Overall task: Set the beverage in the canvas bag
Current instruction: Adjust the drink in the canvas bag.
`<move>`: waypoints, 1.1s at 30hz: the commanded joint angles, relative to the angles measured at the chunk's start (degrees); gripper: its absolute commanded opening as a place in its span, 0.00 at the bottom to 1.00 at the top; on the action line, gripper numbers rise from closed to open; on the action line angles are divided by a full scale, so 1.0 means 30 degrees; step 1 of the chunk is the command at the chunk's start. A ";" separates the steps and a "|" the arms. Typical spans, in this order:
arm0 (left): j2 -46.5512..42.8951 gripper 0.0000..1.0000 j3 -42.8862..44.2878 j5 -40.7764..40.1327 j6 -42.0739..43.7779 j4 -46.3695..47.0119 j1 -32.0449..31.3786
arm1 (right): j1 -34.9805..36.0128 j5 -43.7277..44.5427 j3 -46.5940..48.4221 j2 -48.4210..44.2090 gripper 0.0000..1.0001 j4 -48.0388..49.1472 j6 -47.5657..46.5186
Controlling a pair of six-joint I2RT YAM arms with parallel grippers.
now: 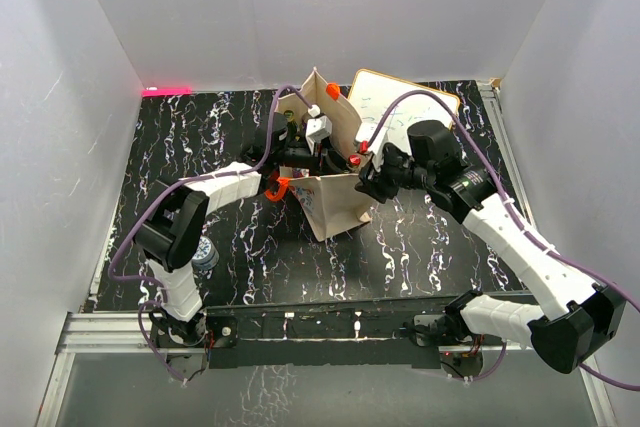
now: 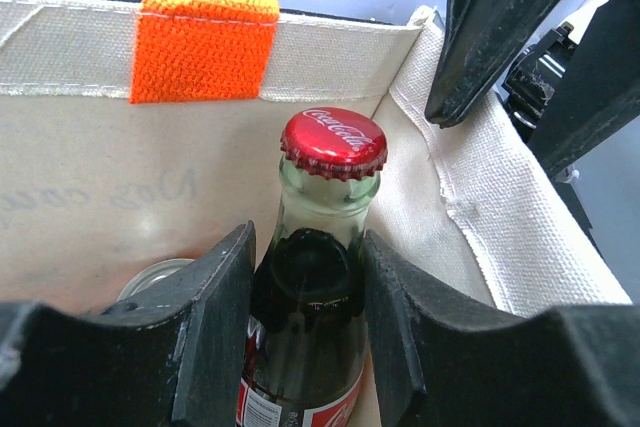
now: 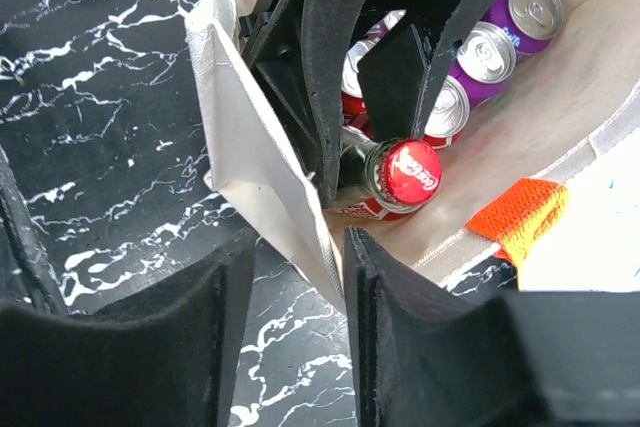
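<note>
The beverage, a glass cola bottle with a red cap (image 2: 333,142), stands upright inside the canvas bag (image 1: 325,202), beside several cans. My left gripper (image 2: 305,247) is down in the bag, shut on the bottle's shoulder with a finger on each side. The right wrist view shows the bottle (image 3: 412,169) and the left fingers (image 3: 335,67) from above. My right gripper (image 3: 298,247) is open and straddles the bag's near rim (image 3: 260,157); its inner finger lies against the cloth and its outer finger stands apart. In the top view it (image 1: 365,182) is at the bag's right edge.
Purple and red cans (image 3: 487,52) lie in the bag; one can top (image 2: 155,277) shows left of the bottle. Orange strap patches (image 2: 205,42) sit on the rim. A white board (image 1: 400,107) lies behind the bag. A small can (image 1: 205,254) stands by the left arm.
</note>
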 commanded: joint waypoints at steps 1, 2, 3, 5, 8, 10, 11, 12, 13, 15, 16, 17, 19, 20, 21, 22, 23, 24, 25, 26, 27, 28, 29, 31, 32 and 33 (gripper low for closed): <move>-0.1661 0.00 -0.0270 0.0448 0.1211 0.0958 0.0135 | -0.0071 0.0415 0.1489 -0.0077 0.48 0.0546 0.2426; -0.1665 0.00 -0.0295 0.0507 0.1307 0.0911 0.0156 | -0.0068 0.0420 0.1787 0.0040 0.50 0.0750 0.2894; -0.1680 0.00 -0.0320 0.0551 0.1439 0.0824 0.0130 | -0.0068 0.0483 0.2099 0.0179 0.51 0.0922 0.3253; -0.1765 0.00 -0.0361 0.0608 0.1695 0.0661 0.0126 | -0.0067 0.0959 0.2807 0.0516 0.52 0.1188 0.3978; -0.1881 0.00 -0.0366 0.0617 0.2260 0.0260 0.0135 | -0.0098 0.2128 0.3787 0.1250 0.52 0.1657 0.4946; -0.1926 0.00 -0.0351 0.0537 0.2493 0.0049 0.0138 | -0.0162 0.2416 0.4245 0.1635 0.53 0.2004 0.5326; -0.1969 0.00 -0.0323 0.0529 0.2613 -0.0155 0.0131 | -0.0157 0.2486 0.4383 0.1829 0.53 0.2189 0.5509; -0.1996 0.00 -0.0283 0.0513 0.2800 -0.0423 0.0127 | -0.0196 0.2587 0.4511 0.2043 0.53 0.2274 0.5817; -0.2015 0.00 -0.0278 0.0504 0.3016 -0.0613 0.0141 | -0.0186 0.2724 0.4662 0.2328 0.53 0.2339 0.6090; -0.2115 0.00 -0.0278 0.0496 0.3232 -0.0773 0.0140 | -0.0233 0.3125 0.4948 0.2786 0.53 0.2325 0.6675; -0.2147 0.00 -0.0252 0.0491 0.3420 -0.0961 0.0142 | -0.0290 0.3330 0.5035 0.3013 0.53 0.2291 0.6806; -0.2161 0.00 -0.0223 0.0461 0.3589 -0.1138 0.0139 | -0.0363 0.3436 0.5156 0.3257 0.53 0.2107 0.6884; -0.2149 0.00 -0.0176 0.0460 0.3655 -0.1232 0.0126 | -0.0475 0.3294 0.5541 0.3760 0.53 0.1474 0.6896; -0.2147 0.00 -0.0155 0.0450 0.3688 -0.1267 0.0144 | -0.0470 0.3127 0.5714 0.3984 0.53 0.1126 0.6884; -0.2162 0.00 -0.0134 0.0430 0.3693 -0.1305 0.0143 | -0.0492 0.2982 0.5856 0.4210 0.53 0.0786 0.6909; -0.2156 0.00 -0.0131 0.0424 0.3700 -0.1328 0.0150 | -0.0498 0.2876 0.6006 0.4395 0.52 0.0399 0.6919; -0.2155 0.00 -0.0146 0.0420 0.3698 -0.1316 0.0140 | -0.0506 0.2764 0.6109 0.4528 0.52 0.0142 0.6913; -0.2166 0.00 -0.0147 0.0397 0.3694 -0.1325 0.0106 | -0.0507 0.2625 0.6111 0.4582 0.52 -0.0058 0.6843; -0.2190 0.00 -0.0159 0.0402 0.3708 -0.1341 0.0131 | -0.0515 0.2502 0.6081 0.4592 0.52 -0.0201 0.6775; -0.2211 0.00 -0.0175 0.0369 0.3724 -0.1350 0.0130 | -0.0508 0.2424 0.6001 0.4553 0.52 -0.0288 0.6730; -0.2243 0.00 -0.0188 0.0358 0.3730 -0.1337 0.0145 | -0.0526 0.2301 0.5874 0.4500 0.52 -0.0354 0.6656; -0.2265 0.00 -0.0189 0.0349 0.3764 -0.1398 0.0139 | -0.0528 0.2132 0.5807 0.4435 0.52 -0.0432 0.6583; -0.2283 0.00 -0.0175 0.0330 0.3834 -0.1508 0.0146 | -0.0532 0.1898 0.5703 0.4358 0.52 -0.0507 0.6508; -0.2351 0.00 -0.0161 0.0287 0.4073 -0.1729 0.0125 | -0.0533 0.1518 0.5554 0.4274 0.52 -0.0709 0.6409; -0.2410 0.00 -0.0146 0.0271 0.4217 -0.1842 0.0133 | -0.0529 0.1378 0.5499 0.4286 0.52 -0.0948 0.6289; -0.2434 0.00 -0.0133 0.0265 0.4301 -0.1929 0.0153 | -0.0521 0.1368 0.5434 0.4299 0.52 -0.1140 0.6219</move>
